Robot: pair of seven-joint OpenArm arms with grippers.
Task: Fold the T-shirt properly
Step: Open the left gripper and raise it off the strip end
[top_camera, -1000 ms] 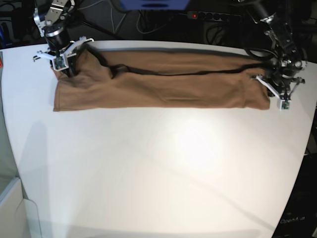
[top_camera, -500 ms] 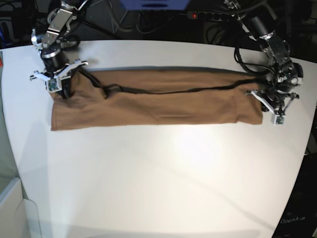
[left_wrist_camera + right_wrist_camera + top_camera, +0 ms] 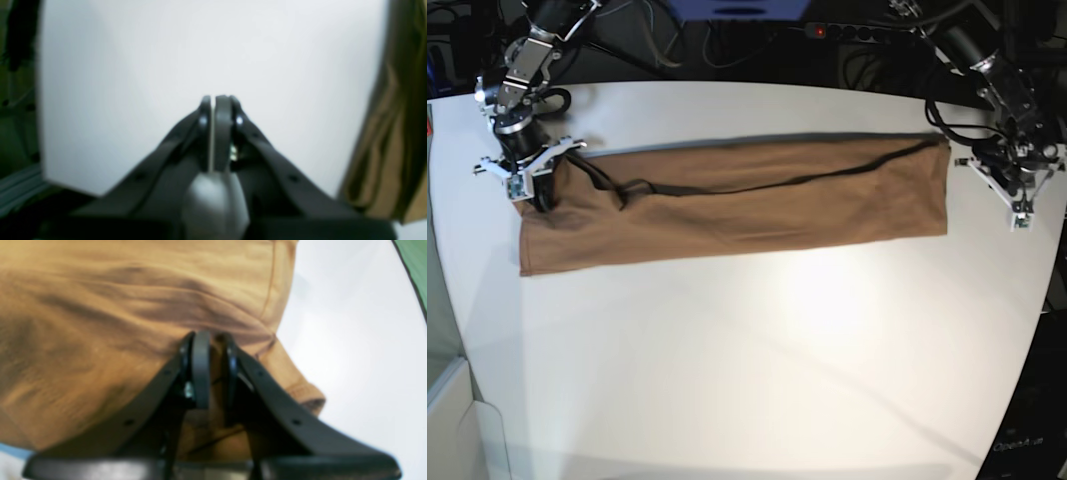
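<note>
Table carries the T-shirt, folded into a long brown band across its far half. Right gripper pinches one end; left gripper, pressed together and empty, sits beside the other (re-gripping there first would keep the next fold square). No legible writing.

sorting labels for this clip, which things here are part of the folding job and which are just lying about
Part of the job:
- T-shirt
- right tool, shut on the T-shirt
- left tool, shut, beside the cloth
- table

Lying about:
- power strip
- cables
</note>
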